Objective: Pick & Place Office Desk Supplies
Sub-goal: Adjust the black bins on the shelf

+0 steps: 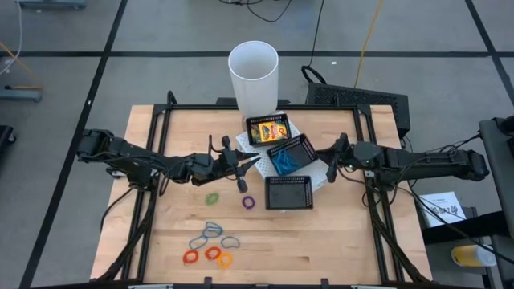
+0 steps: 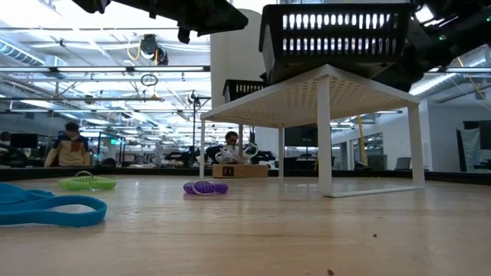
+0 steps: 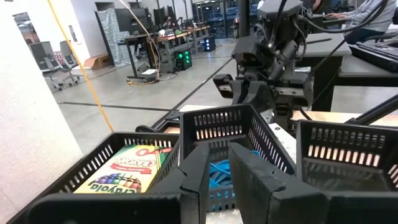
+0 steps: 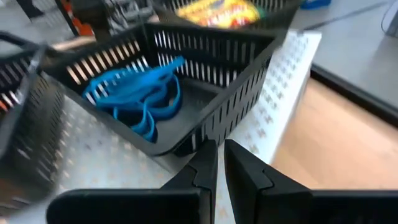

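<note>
A yellow-and-green crayon box (image 1: 269, 128) lies in the far one of three black mesh baskets (image 1: 307, 193). Blue rubber bands (image 4: 140, 93) lie in the middle basket. Green (image 1: 212, 197) and purple (image 1: 248, 201) bands rest on the table, with blue, grey, red and orange ones (image 1: 210, 243) nearer the front edge. My left gripper (image 3: 221, 165) hovers level at the baskets' left side, pointing at the middle basket, its fingers a little apart with nothing between them. My right gripper (image 4: 221, 158) is shut and hangs above the baskets' right side.
The baskets sit on a white perforated stand (image 2: 322, 84) with legs on the table. A tall white cup (image 1: 254, 76) stands behind it at the far edge. Bare wood lies right of the loose bands, toward the near right corner.
</note>
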Controlling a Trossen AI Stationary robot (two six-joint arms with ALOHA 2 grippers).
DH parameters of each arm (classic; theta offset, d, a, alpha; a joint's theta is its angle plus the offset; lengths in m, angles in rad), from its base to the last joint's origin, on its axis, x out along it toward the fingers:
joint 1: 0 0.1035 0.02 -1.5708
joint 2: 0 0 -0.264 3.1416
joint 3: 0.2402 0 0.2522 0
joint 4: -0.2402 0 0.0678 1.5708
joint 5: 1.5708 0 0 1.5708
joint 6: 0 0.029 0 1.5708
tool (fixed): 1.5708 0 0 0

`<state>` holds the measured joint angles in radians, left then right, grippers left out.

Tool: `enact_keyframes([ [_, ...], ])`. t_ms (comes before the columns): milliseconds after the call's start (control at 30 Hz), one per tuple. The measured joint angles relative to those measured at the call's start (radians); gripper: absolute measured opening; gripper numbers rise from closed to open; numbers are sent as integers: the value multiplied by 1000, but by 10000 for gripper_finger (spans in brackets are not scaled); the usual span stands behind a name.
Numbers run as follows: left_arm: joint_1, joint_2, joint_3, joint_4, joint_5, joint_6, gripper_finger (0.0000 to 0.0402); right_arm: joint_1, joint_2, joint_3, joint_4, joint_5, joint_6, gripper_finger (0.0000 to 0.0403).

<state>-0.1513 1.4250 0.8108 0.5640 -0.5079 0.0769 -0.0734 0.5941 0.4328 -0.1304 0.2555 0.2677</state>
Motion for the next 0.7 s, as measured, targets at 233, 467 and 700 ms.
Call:
enact_keyframes([
  [233,0,0,0,0,0,-10,72,-1,9,0,48,0,-25,18],
  [467,0,0,0,0,0,-8,72,-1,80,0,61,0,-23,18],
  [700,0,0,0,0,0,-8,72,-1,105,0,90,21,-68,18],
])
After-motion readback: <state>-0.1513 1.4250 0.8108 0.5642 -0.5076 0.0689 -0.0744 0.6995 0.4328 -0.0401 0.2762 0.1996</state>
